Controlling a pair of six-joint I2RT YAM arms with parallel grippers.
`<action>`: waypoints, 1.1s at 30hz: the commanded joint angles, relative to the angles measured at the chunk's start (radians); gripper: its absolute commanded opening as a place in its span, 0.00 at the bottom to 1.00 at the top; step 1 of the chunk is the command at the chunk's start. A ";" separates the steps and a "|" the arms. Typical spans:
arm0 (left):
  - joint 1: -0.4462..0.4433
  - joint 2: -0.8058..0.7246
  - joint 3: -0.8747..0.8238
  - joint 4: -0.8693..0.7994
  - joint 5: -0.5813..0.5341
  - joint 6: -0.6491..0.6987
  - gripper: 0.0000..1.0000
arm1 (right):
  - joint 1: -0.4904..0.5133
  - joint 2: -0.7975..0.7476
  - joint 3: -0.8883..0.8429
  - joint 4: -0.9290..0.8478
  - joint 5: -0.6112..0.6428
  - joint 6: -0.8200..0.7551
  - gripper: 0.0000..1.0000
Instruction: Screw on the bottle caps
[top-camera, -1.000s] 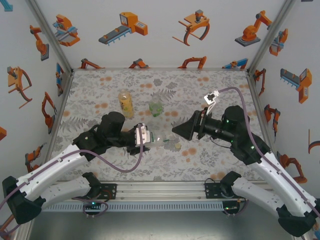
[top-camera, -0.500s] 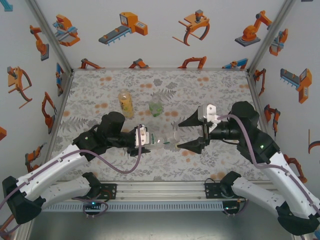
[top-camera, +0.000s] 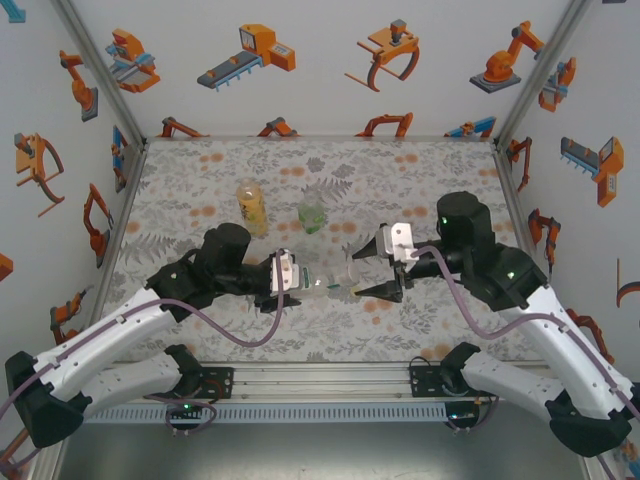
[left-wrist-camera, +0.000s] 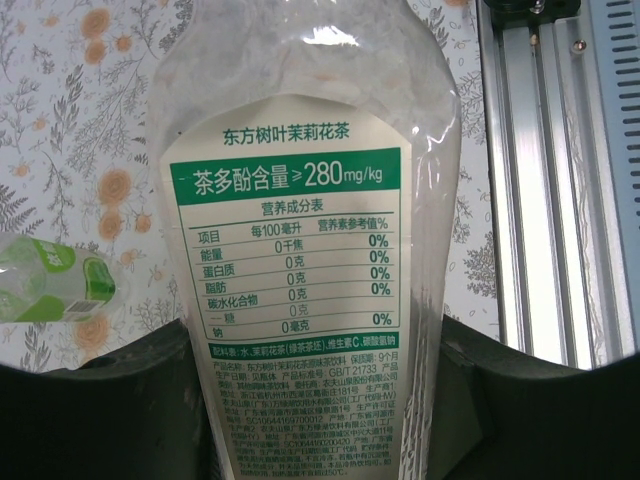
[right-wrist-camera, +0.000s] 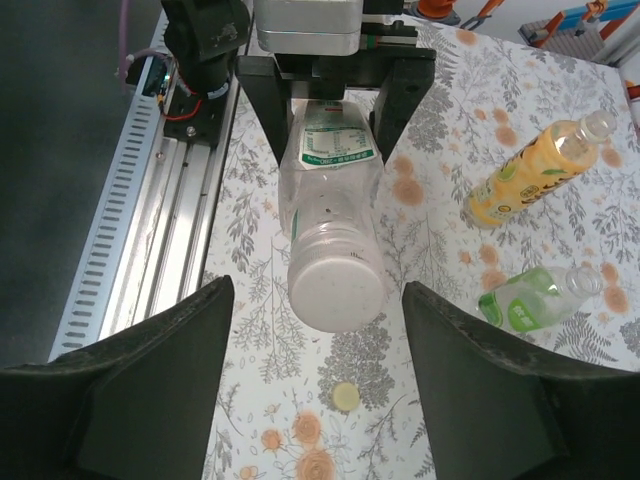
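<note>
Two bottles stand toward the table's (top-camera: 200, 180) far edge, the amber bottle (top-camera: 251, 205) left of the green bottle (top-camera: 312, 215). Nearer, the left gripper (top-camera: 298, 276) clamps the slim clear bottle (right-wrist-camera: 335, 230) level. Its white cap (right-wrist-camera: 337, 290) faces the right gripper (top-camera: 367, 270), whose jaws are spread wide. A yellow-green cap (right-wrist-camera: 346, 397) lies below.

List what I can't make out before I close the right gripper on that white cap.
Left wrist: the neck of the clear bottle is cut off by the top edge, and the green bottle by the left edge.
Right wrist: the white cap faces the camera end-on and hides its own threads, so its seating is unclear.
Top external: the yellow-green cap is too small to judge beside the right gripper.
</note>
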 joint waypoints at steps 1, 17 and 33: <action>-0.003 0.002 0.027 -0.006 0.030 0.018 0.04 | 0.008 -0.001 -0.020 0.033 -0.005 -0.019 0.57; -0.003 0.006 0.031 -0.006 0.040 0.015 0.04 | 0.012 0.015 -0.043 0.085 -0.008 0.027 0.48; -0.003 0.007 0.030 0.004 -0.023 0.006 0.03 | 0.014 -0.014 -0.147 0.297 0.101 0.498 0.08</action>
